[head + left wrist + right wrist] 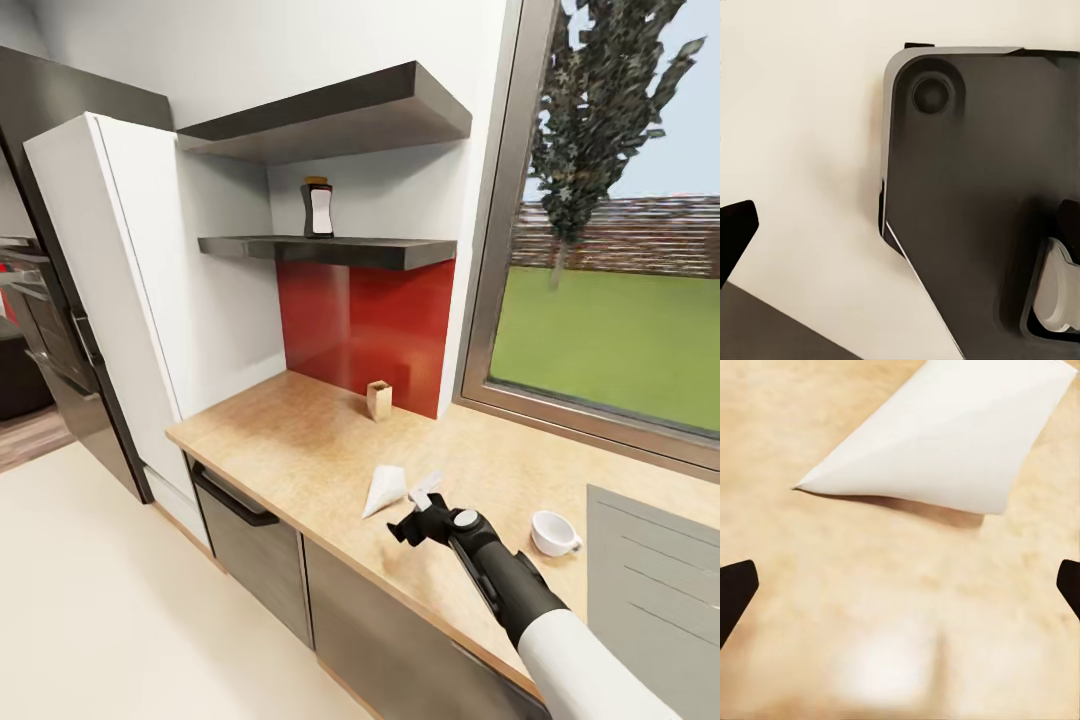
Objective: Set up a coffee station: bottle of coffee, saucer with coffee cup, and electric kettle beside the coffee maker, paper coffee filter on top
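One paper coffee filter (386,489) lies flat on the kitchen countertop (300,450), a white folded piece with pointed corners; the right wrist view shows it (945,442) just ahead of the spread black fingertips (735,589), with bare wood between them. The right gripper (425,500) hovers just beside the filter, jaws apart and holding nothing. One coffee cup (553,532) stands near the sink's edge (650,570) — the sink is cut off at the frame. One bottle of coffee (318,208) stands on the lower kitchen shelf (330,250); a matching board (330,115) hangs above. One small brown box (379,398) sits against the red backsplash (360,320). The left gripper's fingertip (735,232) shows over pale floor and a dark robot part — whether it is spread or closed is unclear.
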Available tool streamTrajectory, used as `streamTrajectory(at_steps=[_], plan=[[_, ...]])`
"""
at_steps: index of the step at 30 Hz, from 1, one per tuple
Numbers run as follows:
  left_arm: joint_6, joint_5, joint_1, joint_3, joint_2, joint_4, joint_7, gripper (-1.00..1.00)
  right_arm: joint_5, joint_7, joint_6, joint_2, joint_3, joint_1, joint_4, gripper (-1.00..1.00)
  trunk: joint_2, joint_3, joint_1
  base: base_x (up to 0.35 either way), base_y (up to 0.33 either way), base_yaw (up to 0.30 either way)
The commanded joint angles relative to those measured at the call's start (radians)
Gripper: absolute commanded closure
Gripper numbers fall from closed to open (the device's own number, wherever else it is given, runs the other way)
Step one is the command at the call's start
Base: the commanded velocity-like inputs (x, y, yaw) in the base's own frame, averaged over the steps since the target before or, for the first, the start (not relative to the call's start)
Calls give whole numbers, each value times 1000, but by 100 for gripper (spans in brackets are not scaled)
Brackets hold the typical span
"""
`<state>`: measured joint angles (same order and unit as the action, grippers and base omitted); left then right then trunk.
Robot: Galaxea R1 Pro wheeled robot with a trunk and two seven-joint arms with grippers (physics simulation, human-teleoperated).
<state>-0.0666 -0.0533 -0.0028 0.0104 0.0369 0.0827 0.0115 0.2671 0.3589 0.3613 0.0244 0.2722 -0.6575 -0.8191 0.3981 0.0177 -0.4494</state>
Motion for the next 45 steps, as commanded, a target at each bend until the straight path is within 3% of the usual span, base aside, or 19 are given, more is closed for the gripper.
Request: streamTrajectory(at_steps=[1,9,40,45], plan=[[-2,-6,0,0,0,0,1,-100,14,8,4,0,-1,-1,-1,-100,2,2,-1,26,0,0],[-2,-3,0,0,-2,0,1,-100,44,17,2,0,1,-1,1,-100,2,2,-1,178,0,0],[-2,-6,1,2,-1,0,1,-100,47,18,-2,-1,2,-1,1,-100,2,2,-1,90,0,0],[-2,-6,1,2,-3,0,1,-100,85,21,-15,-2,2,-1,3,-100,2,2,-1,44,0,0]])
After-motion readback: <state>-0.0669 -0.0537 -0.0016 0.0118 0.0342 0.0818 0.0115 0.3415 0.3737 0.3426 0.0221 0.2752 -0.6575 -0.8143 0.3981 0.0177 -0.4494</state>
